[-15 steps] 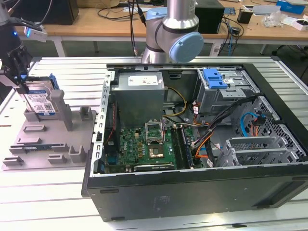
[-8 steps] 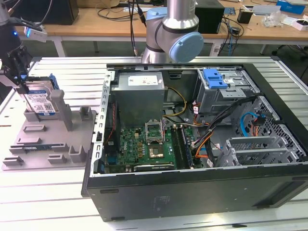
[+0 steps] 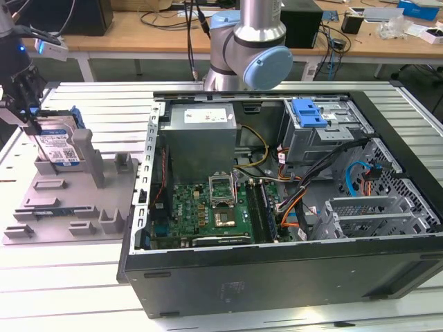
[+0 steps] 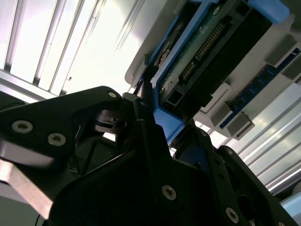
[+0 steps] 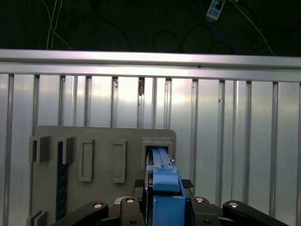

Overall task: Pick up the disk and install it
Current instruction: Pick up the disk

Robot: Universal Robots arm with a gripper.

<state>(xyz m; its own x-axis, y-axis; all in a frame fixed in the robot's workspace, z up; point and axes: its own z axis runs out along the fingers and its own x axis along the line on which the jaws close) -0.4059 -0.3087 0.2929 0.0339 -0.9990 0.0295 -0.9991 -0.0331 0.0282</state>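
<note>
Slatted metal table (image 3: 69, 297) is noted, with an open computer case (image 3: 277, 280) set on it at the centre of the exterior view and the arm (image 3: 252, 48) seen beyond the case. A grey fixture plate (image 3: 48, 207) is laid just beside the case, on the exterior view's left. The disk (image 3: 61, 144) is held on edge in a slot of the plate, framed by its blue carrier, well apart from the drive cage (image 3: 325, 131) inside the case. The gripper (image 3: 32, 116) is positioned at the disk's upper edge. In the first wrist view the fingers (image 5: 141, 187) are seen closed against both sides of the carrier, with the disk seated in the plate.
</note>
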